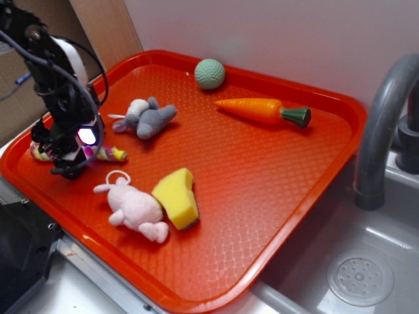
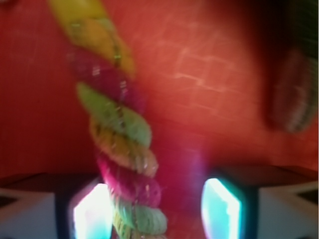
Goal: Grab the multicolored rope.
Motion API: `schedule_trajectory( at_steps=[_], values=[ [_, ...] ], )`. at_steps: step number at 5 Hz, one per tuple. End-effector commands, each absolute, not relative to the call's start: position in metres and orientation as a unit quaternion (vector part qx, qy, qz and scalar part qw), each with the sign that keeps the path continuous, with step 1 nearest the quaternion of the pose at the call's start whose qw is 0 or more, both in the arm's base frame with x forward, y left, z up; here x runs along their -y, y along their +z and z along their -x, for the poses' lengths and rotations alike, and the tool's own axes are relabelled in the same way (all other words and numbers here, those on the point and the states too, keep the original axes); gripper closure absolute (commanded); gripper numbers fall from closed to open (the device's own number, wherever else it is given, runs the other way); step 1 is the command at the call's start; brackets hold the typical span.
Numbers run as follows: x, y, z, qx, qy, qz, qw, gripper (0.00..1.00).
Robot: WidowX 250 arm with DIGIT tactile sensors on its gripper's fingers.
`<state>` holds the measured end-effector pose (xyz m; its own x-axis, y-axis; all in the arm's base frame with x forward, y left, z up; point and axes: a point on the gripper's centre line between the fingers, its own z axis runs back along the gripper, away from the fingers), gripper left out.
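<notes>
**A:** ok so where's the multicolored rope [image 1: 111,154] sitting right now?

**B:** near the left edge of the red tray [image 1: 262,196], lying flat. From the exterior view you only see 2 bits of it: a striped end poking out right of the arm, and another bit [image 1: 38,152] on the left side. The middle is hidden behind the gripper [image 1: 69,167]. On the wrist cam the rope [image 2: 122,149] is blurry, but you can make out yellow, maroon and pale green twists running from the top down to the bottom edge.

**A:** and the fingers? open, closed?

**B:** apart, a fair gap. In the wrist view the left pad [image 2: 92,211] and right pad [image 2: 222,209] glow at the bottom corners. The rope passes between them but way over toward the left pad, looks like touching or just beside it, and there's bare tray between the rope and the right pad. So it straddles the rope, not clamped on it. Whether the tips touch the tray, can't tell.

**A:** what else is on the tray?

**B:** a grey plush [image 1: 147,118] just up-right of the gripper, a pink plush [image 1: 134,208] below it, touching a yellow sponge wedge [image 1: 177,198]. Well apart at the far side: a green ball [image 1: 209,73] and a toy carrot [image 1: 262,111]. Right of the tray there's a sink [image 1: 366,261] with a grey faucet [image 1: 383,124].
</notes>
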<state>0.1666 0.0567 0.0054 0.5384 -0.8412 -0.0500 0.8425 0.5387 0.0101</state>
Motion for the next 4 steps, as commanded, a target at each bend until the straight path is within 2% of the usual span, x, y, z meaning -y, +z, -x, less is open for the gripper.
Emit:
schedule_trajectory(
  at_steps=[1,3,4],
  values=[
    [-0.038,0.003,-0.164,0.031,-0.414,-0.052,0.908,1.00],
    [-0.005,0.036,-0.186,0.124,-0.345,-0.062,0.928,1.00],
    [0.013,0.057,-0.200,0.153,-0.278,-0.076,0.945,1.00]
  ],
)
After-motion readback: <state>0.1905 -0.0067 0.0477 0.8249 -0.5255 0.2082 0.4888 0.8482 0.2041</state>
